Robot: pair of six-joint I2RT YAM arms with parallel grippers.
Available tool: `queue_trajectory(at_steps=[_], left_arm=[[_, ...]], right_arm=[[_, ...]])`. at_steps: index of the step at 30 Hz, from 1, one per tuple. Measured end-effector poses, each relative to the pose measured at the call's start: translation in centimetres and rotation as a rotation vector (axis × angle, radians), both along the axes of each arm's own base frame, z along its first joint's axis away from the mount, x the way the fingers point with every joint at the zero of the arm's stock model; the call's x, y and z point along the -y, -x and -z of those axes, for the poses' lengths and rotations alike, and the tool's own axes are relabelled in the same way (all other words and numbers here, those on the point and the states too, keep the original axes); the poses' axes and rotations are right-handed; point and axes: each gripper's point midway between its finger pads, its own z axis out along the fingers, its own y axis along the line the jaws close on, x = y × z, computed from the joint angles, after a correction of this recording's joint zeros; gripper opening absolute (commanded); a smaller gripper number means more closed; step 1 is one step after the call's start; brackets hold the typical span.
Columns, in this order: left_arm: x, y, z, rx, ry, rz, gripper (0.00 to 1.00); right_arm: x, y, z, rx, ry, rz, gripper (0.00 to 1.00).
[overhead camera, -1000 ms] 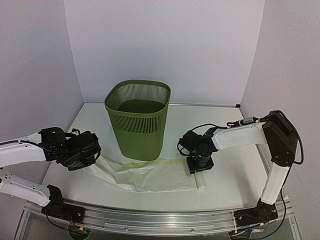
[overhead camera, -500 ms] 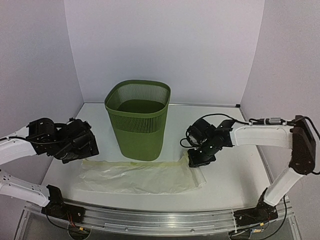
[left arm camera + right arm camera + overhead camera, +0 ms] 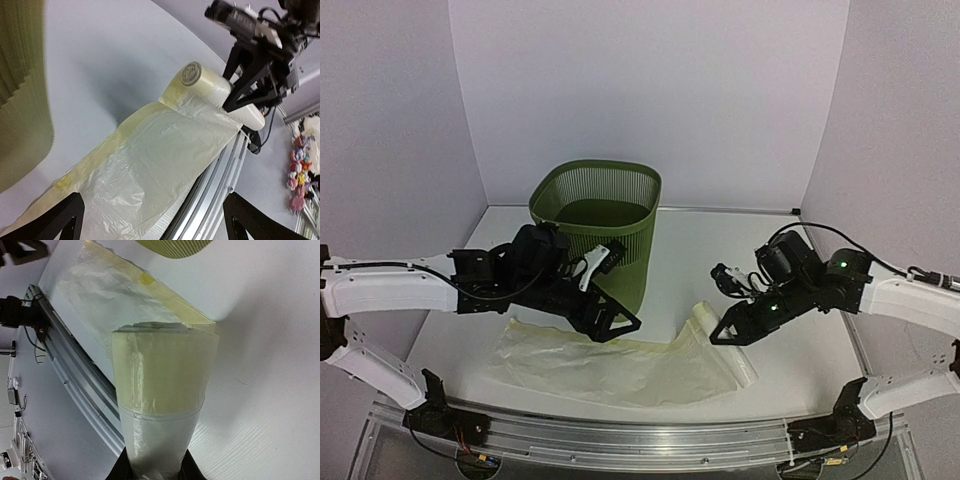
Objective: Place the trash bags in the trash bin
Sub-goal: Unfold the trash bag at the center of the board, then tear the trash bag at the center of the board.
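L end effector (image 3: 612,325) spread wide over the flat sheet; R end effector (image 3: 728,335) pinching the rolled end (image 3: 744,370) of the trash bags (image 3: 610,365).
Bags lie part-unrolled, the sheet on the table (image 3: 720,250), outside the trash bin (image 3: 598,235) and in front of it. Flat sheet runs L–R along the near edge, w/ the roll at its R side. R fingers sit either side of the roll; R wrist cam shows the roll sticking out fwd from betw. them. The roll is held up off the table. L end effector grips nothing, hovers above the sheet's L-centre, just in front of the bin, pointing twd the roll. Bin upright at back-centre, apart from both end effectors.
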Motion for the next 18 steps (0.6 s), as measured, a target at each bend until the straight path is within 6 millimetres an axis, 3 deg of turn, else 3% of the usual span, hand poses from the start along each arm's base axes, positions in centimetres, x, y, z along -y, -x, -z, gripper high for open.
queue_trajectory(at_steps=[4,8,14,18], left_arm=[[3.1,1.4,1.3,0.022,0.043,0.187,1.0],[5.1,2.7,0.5,0.055,0.129,0.333,0.99],[7.4,3.3,-2.7,0.155,0.251,0.465,0.99],[7.8,3.6,-3.0,0.193,0.273,0.512,1.0]], right_arm=[[0.1,1.4,-4.1,0.075,-0.131,-0.06,0.0],[0.3,3.0,-7.4,0.13,-0.24,-0.129,0.0],[-0.4,4.7,-10.4,0.131,-0.343,-0.231,0.0],[-0.6,5.2,-11.1,0.127,-0.368,-0.258,0.0]])
